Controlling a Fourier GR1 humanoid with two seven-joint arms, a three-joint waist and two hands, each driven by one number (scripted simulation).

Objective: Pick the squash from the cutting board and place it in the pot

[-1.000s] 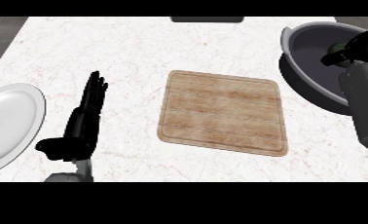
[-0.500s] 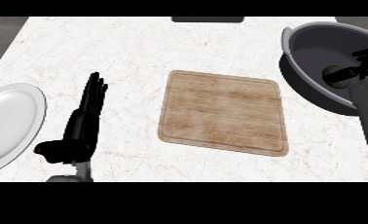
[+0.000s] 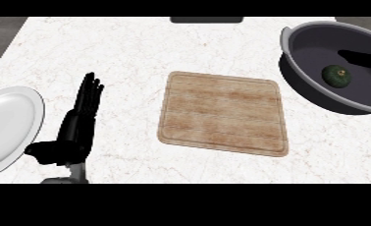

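Observation:
The dark green squash [image 3: 336, 74] lies inside the grey pot [image 3: 297, 70] at the right edge, resting on the pot's floor with nothing touching it. The wooden cutting board [image 3: 223, 112] sits in the middle of the counter with nothing on it. My left hand [image 3: 74, 124] rests open on the counter at the lower left, fingers straight and pointing away, far from the board and the pot. Of my right hand [image 3: 357, 58] only a dark sliver shows at the right edge, above the pot's inside and apart from the squash.
A white plate [image 3: 16, 122] lies at the left edge, just beside my left hand. A dark strip [image 3: 206, 19] sits at the counter's far edge. The white marble counter surrounds the board on all sides.
My right hand has pulled away to the right, out over the pot's edge. The squash, held in my right hand before, now lies free in the pot. The left hand has moved slightly to the left.

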